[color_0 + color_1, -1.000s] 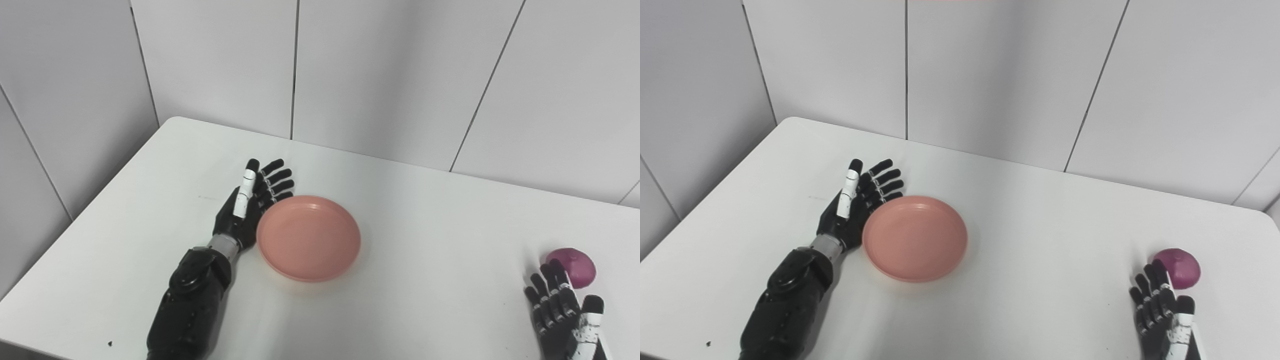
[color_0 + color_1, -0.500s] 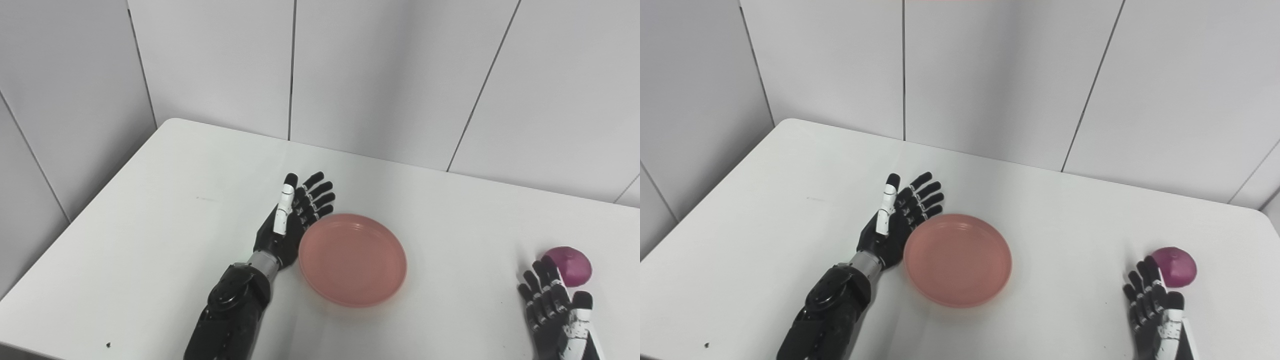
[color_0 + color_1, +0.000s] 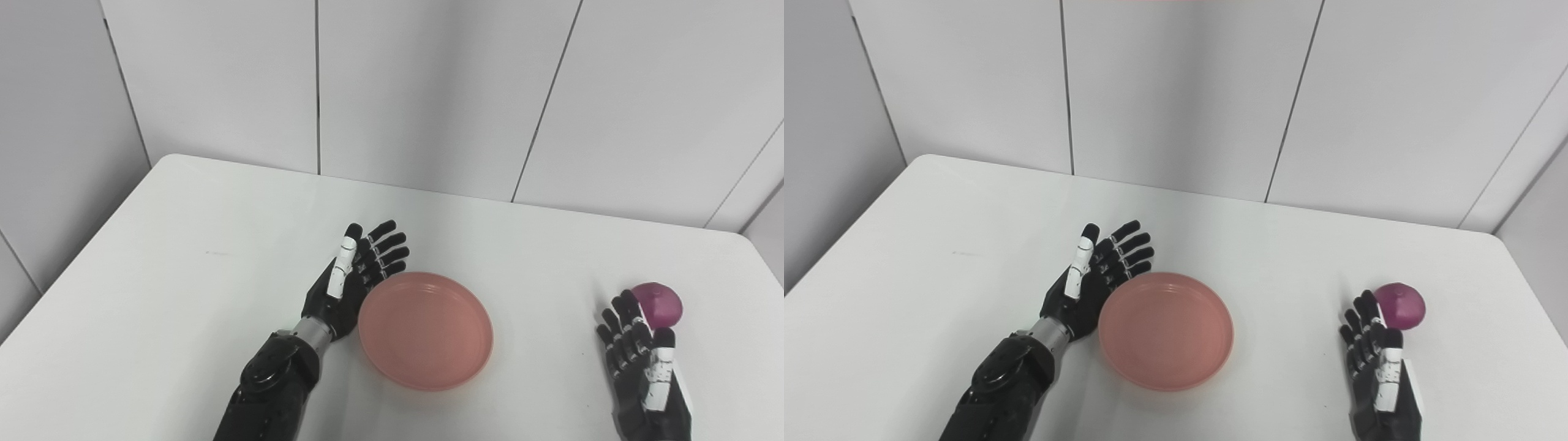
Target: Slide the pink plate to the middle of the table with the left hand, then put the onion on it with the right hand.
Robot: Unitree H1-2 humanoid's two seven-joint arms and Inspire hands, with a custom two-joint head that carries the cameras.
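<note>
Bright, even, slightly washed-out light; soft faint shadows, perhaps overhead lighting.

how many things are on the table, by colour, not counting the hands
pink: 1, the plate
purple: 1, the onion
total: 2

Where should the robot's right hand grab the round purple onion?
Probably around its wide, rounded middle, coming from above and from its left. The round purple onion sits dome-up on the white table with nothing beside it, and the open right hand is just left and in front of it.
</note>
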